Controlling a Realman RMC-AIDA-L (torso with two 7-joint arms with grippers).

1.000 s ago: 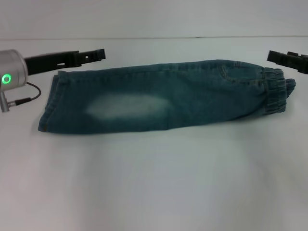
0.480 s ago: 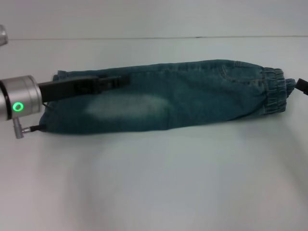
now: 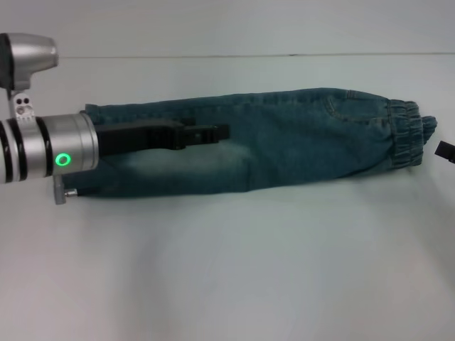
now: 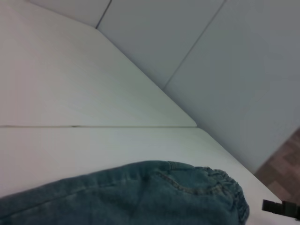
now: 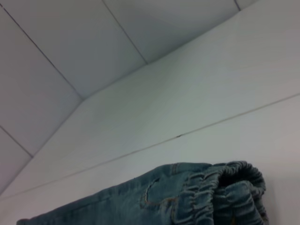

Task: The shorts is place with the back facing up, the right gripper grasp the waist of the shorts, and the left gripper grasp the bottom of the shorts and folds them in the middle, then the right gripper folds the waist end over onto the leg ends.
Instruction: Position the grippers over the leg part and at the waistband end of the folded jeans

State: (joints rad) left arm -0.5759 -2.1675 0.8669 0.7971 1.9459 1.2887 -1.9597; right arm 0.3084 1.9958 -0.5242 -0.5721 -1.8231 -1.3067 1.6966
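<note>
Directly beneath left gripper point(image 3: 213, 133) jaws: shorts point(image 3: 298, 135).

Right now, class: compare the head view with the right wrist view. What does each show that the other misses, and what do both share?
Only the head view shows the left gripper reaching over the shorts from their leg end, the full length of the folded garment, and a sliver of the right gripper at the edge beside the waist. Only the right wrist view shows the wall panels behind the table. Both show the waist of the shorts, its puckered elastic band, lying on the white table.
</note>
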